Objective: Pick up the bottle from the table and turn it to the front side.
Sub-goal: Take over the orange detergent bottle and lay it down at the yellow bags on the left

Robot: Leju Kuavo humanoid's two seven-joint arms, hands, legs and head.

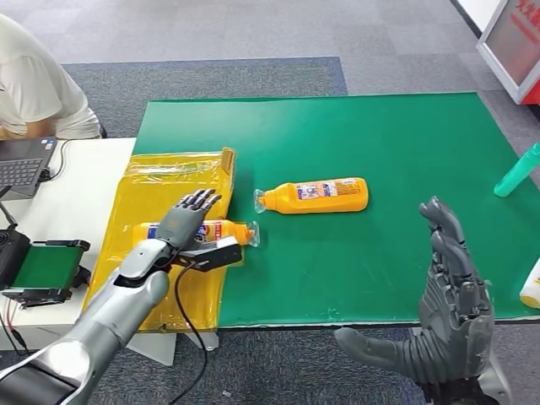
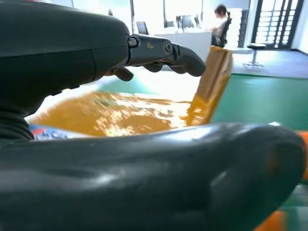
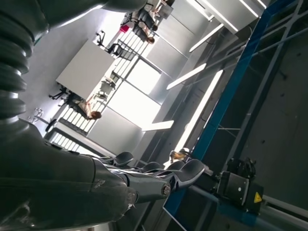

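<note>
My right hand point(image 1: 456, 312) is closest to me, held up at the near edge of the green table point(image 1: 395, 152), past its right part. Its fingers are straight and apart, the thumb sticks out to the side, and it holds nothing. My left hand point(image 1: 185, 221) reaches out flat over a bottle point(image 1: 216, 231) that lies on its side on a cardboard box wrapped in shiny yellow tape point(image 1: 159, 181). My fingers point(image 1: 201, 201) are stretched out and a bit apart above it, not wrapped around it. I cannot tell if my palm touches the bottle, because my hand hides most of it. I can see its orange body, a bit of a blue and white label, and a clear cap pointing to the right. In the left wrist view my thumb point(image 2: 152, 178) is so big and close that the bottle is just an orange blur. A bit farther out, a second bottle point(image 1: 312, 196) lies alone on the green, orange with a picture label and its clear cap pointing left. At the far right a light green bottle point(image 1: 517, 172) is cut off by the edge. Far left, a person point(image 1: 35, 80) sits at a laptop point(image 1: 22, 162).
</note>
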